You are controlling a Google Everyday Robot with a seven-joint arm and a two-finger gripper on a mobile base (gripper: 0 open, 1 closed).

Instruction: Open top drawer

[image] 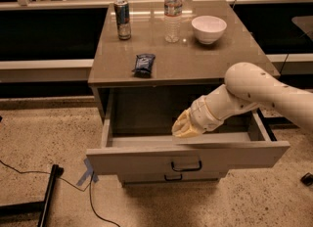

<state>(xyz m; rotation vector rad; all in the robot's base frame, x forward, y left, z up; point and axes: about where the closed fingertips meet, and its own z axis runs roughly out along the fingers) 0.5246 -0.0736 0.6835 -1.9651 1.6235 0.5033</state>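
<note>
Wide grey-beige top drawer (142, 158) is pulled out from under the brown worktop (195, 64). Its front panel with the small black handle (186, 165) faces the camera, long axis left-right. Open speckled floor (146, 206) lies before it. Yellowish gripper (187, 124) hangs inside the drawer, just behind the front panel's top edge. It's shut.

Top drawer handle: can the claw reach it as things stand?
Probably, not directly. The claw sits inside the open top drawer, behind its front panel; the handle is on the outer face. Nothing blocks that face, so lifting over the rim should work.
</note>
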